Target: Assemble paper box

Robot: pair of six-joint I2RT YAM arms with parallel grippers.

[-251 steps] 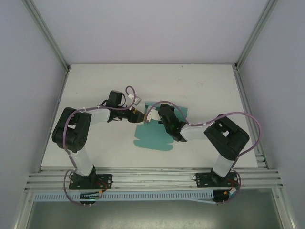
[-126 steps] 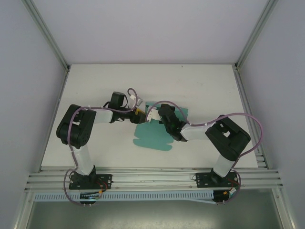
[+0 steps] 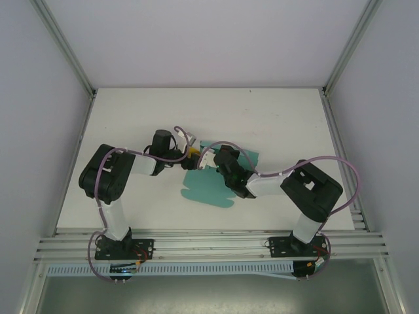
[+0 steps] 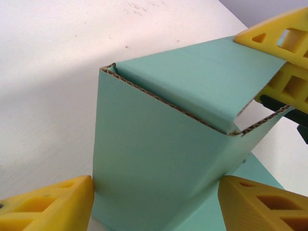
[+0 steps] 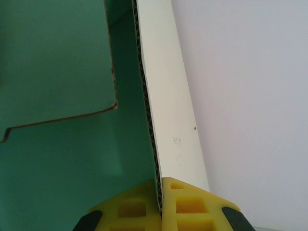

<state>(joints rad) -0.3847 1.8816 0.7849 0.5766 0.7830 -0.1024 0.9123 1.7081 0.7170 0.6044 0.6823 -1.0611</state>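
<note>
The teal paper box (image 3: 208, 188) lies as a partly folded sheet at the middle of the table, with one side panel raised. My right gripper (image 3: 211, 159) is shut on the top edge of that raised panel. In the right wrist view, the right gripper (image 5: 160, 185) pinches the corrugated edge of the box (image 5: 57, 57), with the white table behind it. My left gripper (image 3: 191, 156) meets the box from the left. In the left wrist view the left gripper (image 4: 155, 192) is open and straddles the upright teal panel (image 4: 154, 144). The right gripper's yellow fingers (image 4: 284, 53) hold a flap above it.
The white table (image 3: 281, 124) has bare room to the left, right and far side of the sheet. An aluminium rail (image 3: 209, 245) runs along the near edge by both arm bases. Pale walls and slanted frame posts (image 3: 65, 52) close in the sides.
My left gripper has shifted slightly at the raised panel, and its jaws have widened. The right gripper has stayed shut on the panel edge, shifting slightly left.
</note>
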